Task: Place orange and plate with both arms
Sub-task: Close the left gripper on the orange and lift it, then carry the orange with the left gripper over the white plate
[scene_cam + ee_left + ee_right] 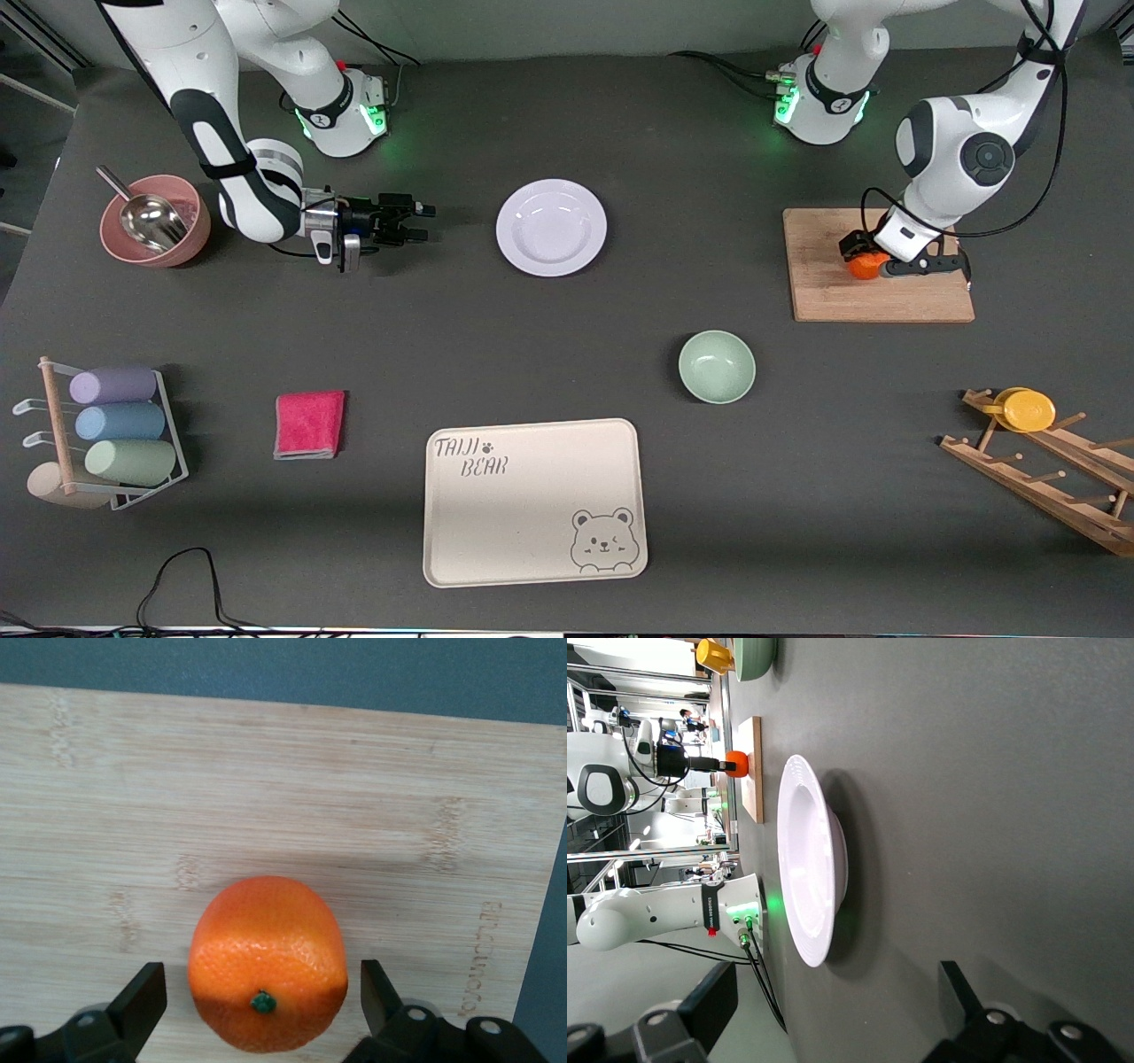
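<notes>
The orange (865, 265) sits on a wooden cutting board (877, 301) toward the left arm's end of the table. My left gripper (877, 268) is down around it. In the left wrist view the orange (266, 961) lies between the open fingers (146, 992), with a gap on each side. The white plate (551, 227) lies flat on the table mat midway between the arms' bases. My right gripper (423, 222) is open and empty, low over the mat beside the plate, pointing at it. The plate (806, 873) shows a short way ahead of it in the right wrist view.
A mint-green bowl (717, 366) and a cream bear-printed tray (532, 496) lie nearer the front camera than the plate. A pink cloth (309, 424), a rack of cups (115, 421), a pink bowl (197, 232) with a scoop and a wooden rack holding a yellow cup (1028, 409) stand round the edges.
</notes>
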You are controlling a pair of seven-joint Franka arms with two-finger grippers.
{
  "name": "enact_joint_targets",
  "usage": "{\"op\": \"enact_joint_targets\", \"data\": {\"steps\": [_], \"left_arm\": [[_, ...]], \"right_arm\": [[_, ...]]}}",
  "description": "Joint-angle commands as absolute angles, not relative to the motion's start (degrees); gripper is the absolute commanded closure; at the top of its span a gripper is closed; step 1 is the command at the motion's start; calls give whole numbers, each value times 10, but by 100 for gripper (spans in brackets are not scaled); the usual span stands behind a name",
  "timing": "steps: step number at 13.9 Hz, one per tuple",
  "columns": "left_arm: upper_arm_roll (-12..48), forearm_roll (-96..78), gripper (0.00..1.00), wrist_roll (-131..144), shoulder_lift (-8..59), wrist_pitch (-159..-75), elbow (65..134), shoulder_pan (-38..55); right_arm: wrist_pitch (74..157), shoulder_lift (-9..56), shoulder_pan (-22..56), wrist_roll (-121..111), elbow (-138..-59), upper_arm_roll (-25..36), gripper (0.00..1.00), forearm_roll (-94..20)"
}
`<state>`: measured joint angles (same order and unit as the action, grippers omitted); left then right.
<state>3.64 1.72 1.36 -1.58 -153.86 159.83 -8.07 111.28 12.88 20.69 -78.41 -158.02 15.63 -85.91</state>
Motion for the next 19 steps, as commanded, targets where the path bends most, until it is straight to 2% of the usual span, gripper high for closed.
{"op": "enact_joint_targets", "data": {"steps": [1,2,3,4,5,8,11,13,18,19], "left_arm": [[39,18,24,17,-22,-1557,1615,-84],[39,18,39,16,-21,-1556,1615,-84],[39,18,62,15,-22,-1553,1615,-84],[40,18,93,15,-25,-1548,1615,-84],[40,18,100,15,-28,-1543,1614,-84],[51,18,100,14,-60,-1506,1603,-75],[89,14,100,15,-116,-1421,1566,-67],[93,-13,100,15,-151,-1349,1524,-34],[158,-113,100,41,-168,-1096,1317,-24],[176,-114,100,64,-168,-1071,1286,-24]], "right_arm": [[1105,148,208,-816,-1577,161,0,-876],[1104,155,208,-821,-1576,161,0,-876],[1104,157,208,-821,-1576,160,0,-876],[1104,159,208,-821,-1576,160,0,-876],[1100,166,207,-821,-1573,160,0,-876],[1076,186,207,-838,-1568,161,0,-882],[1076,189,203,-838,-1567,161,2,-882],[1076,189,203,-838,-1567,161,17,-882],[1076,188,203,-838,-1567,161,48,-882],[1076,188,203,-839,-1567,161,49,-882]]}}
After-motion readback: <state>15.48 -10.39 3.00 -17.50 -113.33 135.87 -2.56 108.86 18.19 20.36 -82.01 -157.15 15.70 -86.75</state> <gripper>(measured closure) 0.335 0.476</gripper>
